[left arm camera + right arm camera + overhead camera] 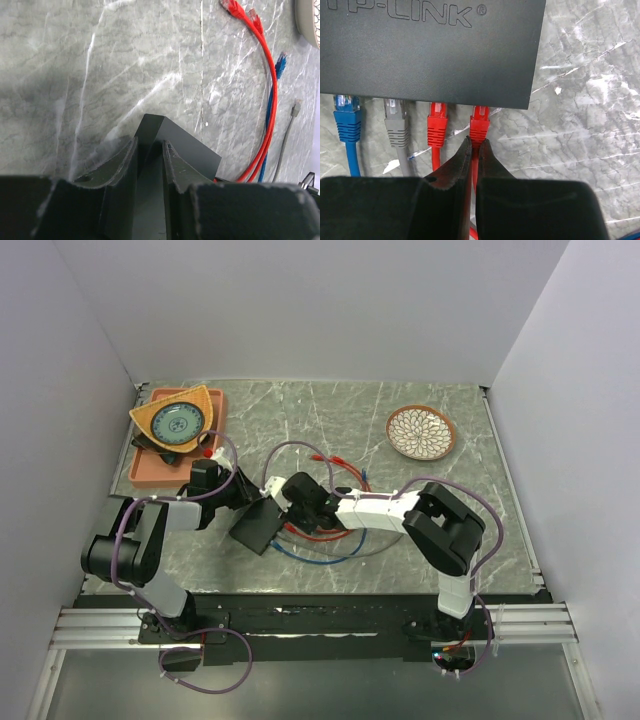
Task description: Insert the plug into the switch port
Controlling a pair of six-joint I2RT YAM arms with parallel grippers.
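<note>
The right fingers [466, 159] nip the cable [473, 172] just behind the plug [480, 124], at the end port [481, 107] of the switch [430, 55].
Those fingers are all but shut on the red cable; the plug sits at the port mouth, though I can't tell if it has latched. The left fingers [125, 165] clamp a corner of the switch on the desk [75, 65]. The plug looks hard and light, the cable limp, so hold close behind the plug; the switch would likely slide unbraced.
</note>
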